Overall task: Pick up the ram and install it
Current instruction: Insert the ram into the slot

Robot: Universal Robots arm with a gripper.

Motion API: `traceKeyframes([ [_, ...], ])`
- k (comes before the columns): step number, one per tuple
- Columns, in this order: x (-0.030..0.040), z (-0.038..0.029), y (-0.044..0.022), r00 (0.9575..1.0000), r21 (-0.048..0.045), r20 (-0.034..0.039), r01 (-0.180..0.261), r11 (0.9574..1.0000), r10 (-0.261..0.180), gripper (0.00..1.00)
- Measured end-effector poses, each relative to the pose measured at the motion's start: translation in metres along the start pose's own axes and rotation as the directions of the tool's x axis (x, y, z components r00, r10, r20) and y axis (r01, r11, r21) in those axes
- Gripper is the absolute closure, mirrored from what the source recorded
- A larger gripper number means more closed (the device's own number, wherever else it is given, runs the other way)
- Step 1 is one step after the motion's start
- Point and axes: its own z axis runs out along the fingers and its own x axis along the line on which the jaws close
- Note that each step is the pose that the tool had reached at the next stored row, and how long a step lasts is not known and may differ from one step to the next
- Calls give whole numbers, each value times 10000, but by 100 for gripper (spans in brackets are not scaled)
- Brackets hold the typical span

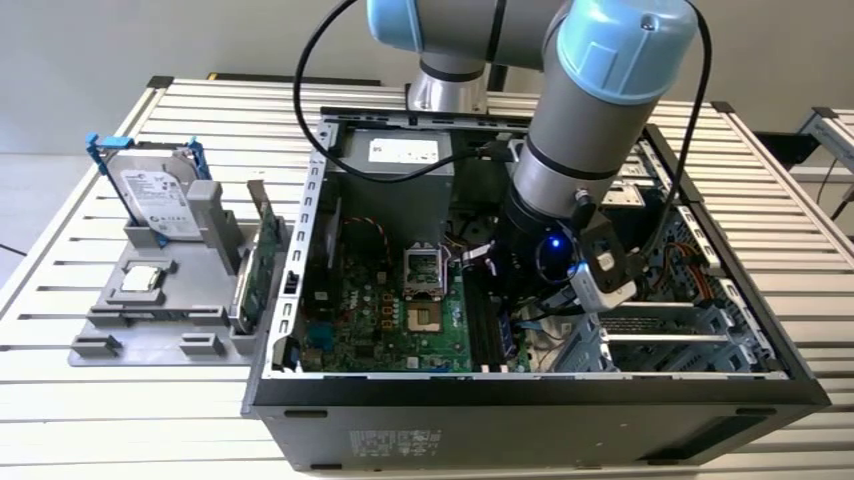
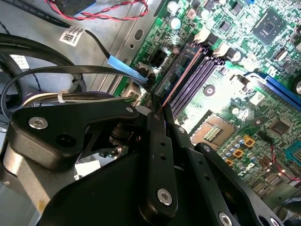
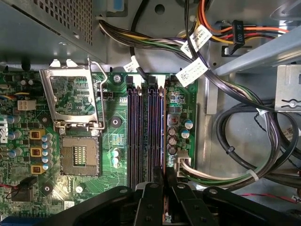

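Arm (image 1: 587, 120) reaches down into the open computer case (image 1: 534, 400) that lies on the slatted table (image 1: 80, 420), wrist sunk among the cables on the exterior view's right of the motherboard (image 1: 387, 320). Jaws (image 2: 160, 117) are clenched on the ram (image 2: 181, 77), seen edge-on in the second wrist view as a thin reddish-lit line running from the black fingers (image 2: 157, 160) out along the memory slots (image 2: 197, 75). In the first wrist view the ram (image 3: 164, 155) sits as a thin edge at the slot nearest the capacitors, on the side away from the socket, with the fingers (image 3: 153, 205) closed around its near end; whether it is seated in the slot or just above it cannot be told. Memory slots (image 3: 146, 132) run parallel, dark purple, next to the open CPU socket (image 3: 80, 153) with its load plate (image 3: 70, 99) flipped up. Bundled power cables (image 3: 197, 42) with white tags hang just beside the slots, and a black cable loop (image 3: 244, 141) lies farther out.

Outside the case, on the exterior view's left, a grey fixture (image 1: 147, 310) stands on the table holding a silver hard drive (image 1: 154, 195) in a blue frame, upright, and a green expansion card (image 1: 264, 260) standing on edge near the case wall. A small square chip (image 1: 142, 280) rests flat in the fixture.
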Motion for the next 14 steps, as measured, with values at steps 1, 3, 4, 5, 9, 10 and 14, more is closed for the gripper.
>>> traceKeyframes([
  [1,0,0,0,10000,0,0,1,10000,-1,100],
  [3,1,0,0,10000,-1,0,0,10000,0,100],
  [4,1,0,0,10000,-1,0,0,10000,0,100],
  [5,1,1,0,10000,-1,0,0,10000,0,100],
  [9,2,-12,-1,10000,2,0,0,10000,0,100],
  [10,3,-20,-2,10000,5,0,-1,10000,1,100],
  [14,4,-53,-2,10000,1,-2,0,10000,0,100],
])
